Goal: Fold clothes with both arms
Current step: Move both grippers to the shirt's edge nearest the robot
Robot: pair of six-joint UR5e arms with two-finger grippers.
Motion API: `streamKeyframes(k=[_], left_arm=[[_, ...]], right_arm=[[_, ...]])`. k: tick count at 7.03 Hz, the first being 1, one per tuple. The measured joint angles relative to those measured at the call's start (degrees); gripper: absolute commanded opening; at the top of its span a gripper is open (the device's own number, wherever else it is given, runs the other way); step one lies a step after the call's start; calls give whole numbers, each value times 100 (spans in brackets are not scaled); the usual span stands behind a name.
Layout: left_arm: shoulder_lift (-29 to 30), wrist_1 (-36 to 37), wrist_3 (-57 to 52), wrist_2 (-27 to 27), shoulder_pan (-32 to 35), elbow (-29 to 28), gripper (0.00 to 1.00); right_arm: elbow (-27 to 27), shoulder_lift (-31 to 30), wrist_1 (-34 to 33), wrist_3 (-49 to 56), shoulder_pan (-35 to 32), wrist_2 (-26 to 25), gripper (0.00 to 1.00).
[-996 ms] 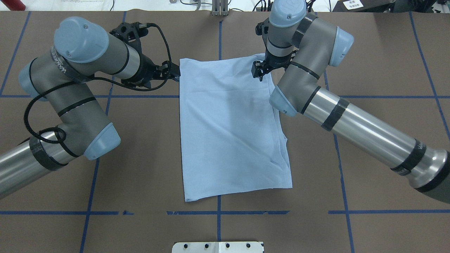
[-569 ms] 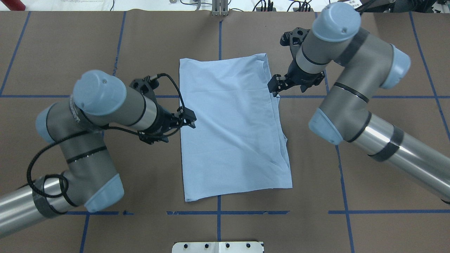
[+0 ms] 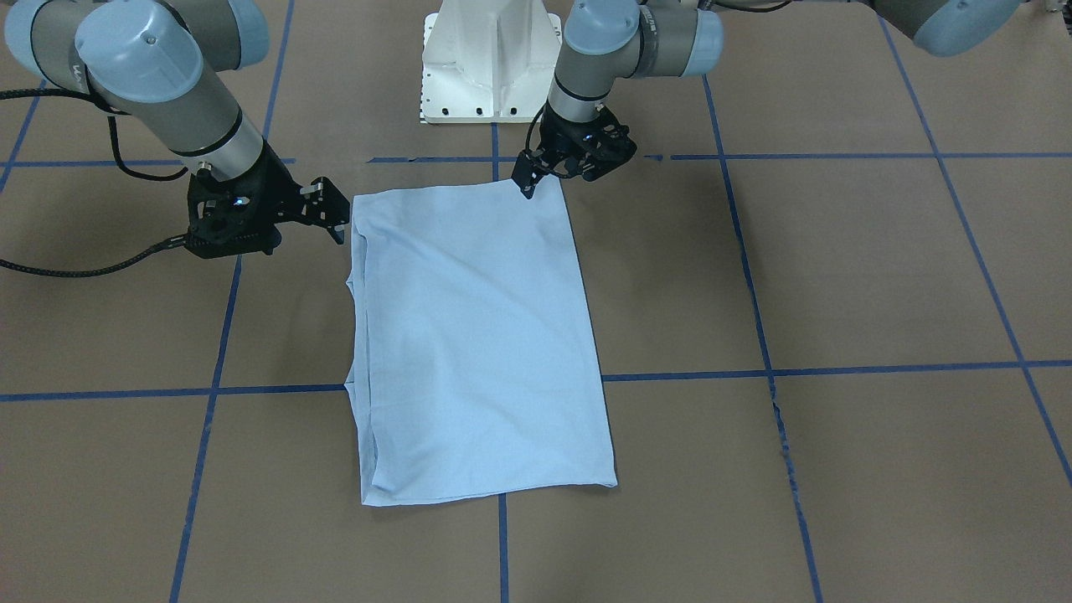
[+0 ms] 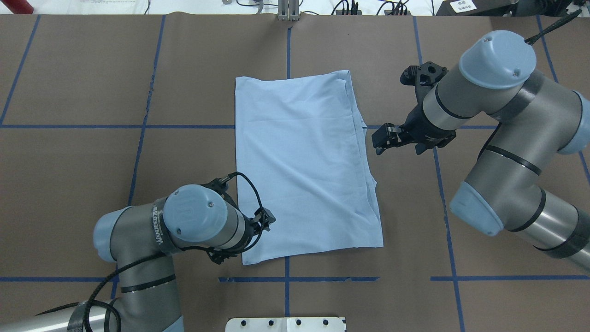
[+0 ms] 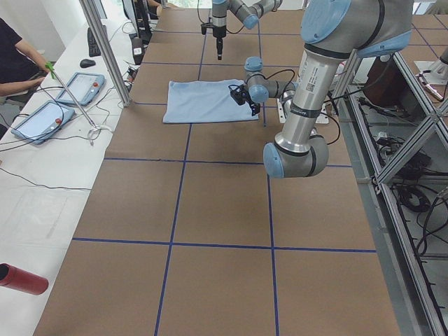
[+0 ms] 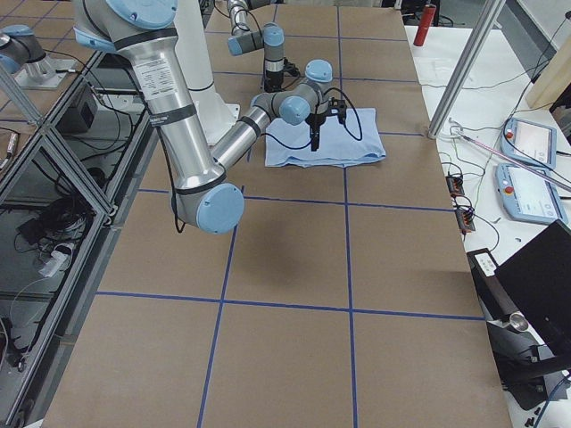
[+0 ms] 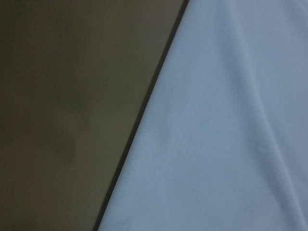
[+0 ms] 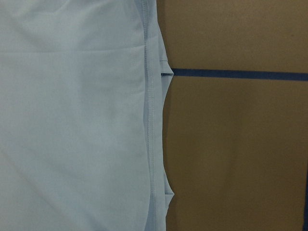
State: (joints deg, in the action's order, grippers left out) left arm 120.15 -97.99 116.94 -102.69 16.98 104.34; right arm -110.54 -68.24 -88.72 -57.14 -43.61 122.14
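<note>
Flanking T-shirt [image 4: 304, 166]: left tool [image 4: 269, 220], right tool [image 4: 380, 139] (pedestal [image 3: 490, 59] nearby)

Inside a robotics lab: a left arm [image 4: 138, 233] and a right arm [image 4: 507, 133] stand over a bench [image 4: 69, 193] papered brown and gridded with blue tape [image 4: 69, 126], amid aluminium framing [image 5: 106, 52], loose cables [image 5: 413, 199] and teach pendants [image 5: 80, 88] on a white side table [image 5: 42, 203].

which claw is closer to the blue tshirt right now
Left. The left claw is at the T-shirt's left corner on the robot's side; the right claw is beside its right edge, apart.
</note>
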Motion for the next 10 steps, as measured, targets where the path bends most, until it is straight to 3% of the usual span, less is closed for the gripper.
streamKeyframes(k=[5,10], left_arm=[[1,117,184,485,-323,-118,96],[-17,131,122,604,-334,-86,82]], right_arm=[[-83,-75,15,-86,95,-25,100],[-52,-75,14,-81,98,-44,100]])
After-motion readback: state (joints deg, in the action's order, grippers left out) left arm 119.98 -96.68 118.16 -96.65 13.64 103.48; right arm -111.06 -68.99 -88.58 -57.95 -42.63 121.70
